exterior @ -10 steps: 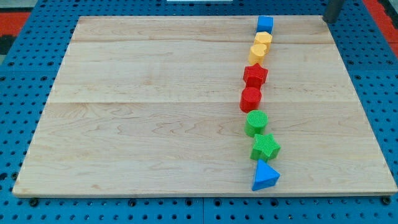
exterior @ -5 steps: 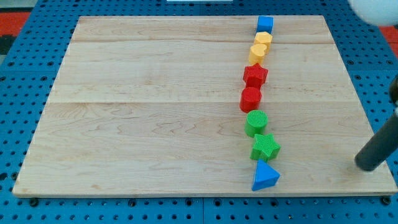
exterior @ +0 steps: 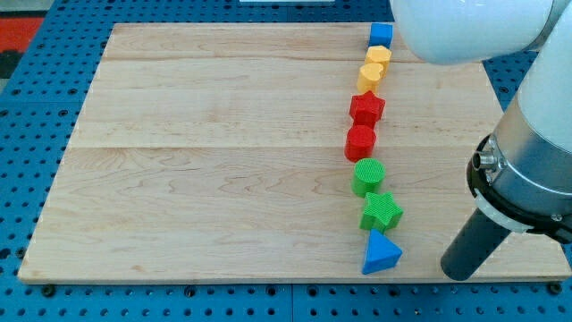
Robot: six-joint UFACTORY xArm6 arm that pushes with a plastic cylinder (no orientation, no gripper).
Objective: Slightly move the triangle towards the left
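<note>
My tip (exterior: 456,273) on the board (exterior: 214,161), no jaws to judge; blue triangle (exterior: 381,253) near its left, not touching.

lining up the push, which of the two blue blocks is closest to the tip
The blue triangle at the view's bottom; my tip sits just right of it. The blue cube is far up top.

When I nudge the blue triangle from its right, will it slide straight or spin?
The blue triangle looks small, rigid and flat-based, so it should slide rather than tip. Its slanted sides may make it rotate if my tip, now at its right, hits off-centre. It nearly touches the green star, which may drag along.
</note>
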